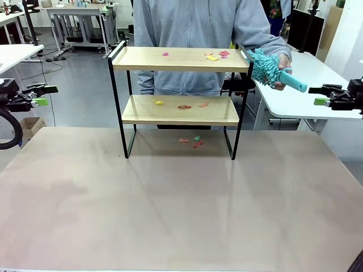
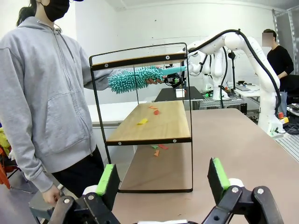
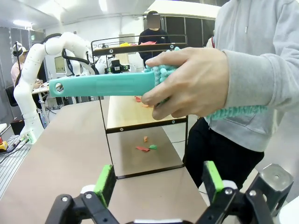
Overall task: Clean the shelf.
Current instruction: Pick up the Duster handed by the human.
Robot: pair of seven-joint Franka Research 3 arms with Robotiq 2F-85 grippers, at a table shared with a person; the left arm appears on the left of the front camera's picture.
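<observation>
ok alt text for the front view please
A two-tier wooden shelf stands on a table, paper scraps on both boards and beneath it. Behind it a person in grey holds a teal duster at its top right corner. The left pincer and right pincer hang open at the edges.

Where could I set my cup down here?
The table is bare from the shelf to the near edge. Crowded: paper scraps dot both shelf boards and the table beneath; a person's hand holds a duster at its right end.

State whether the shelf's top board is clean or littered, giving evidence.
Littered: pink, yellow and red scraps lie on the top board of the shelf.
</observation>
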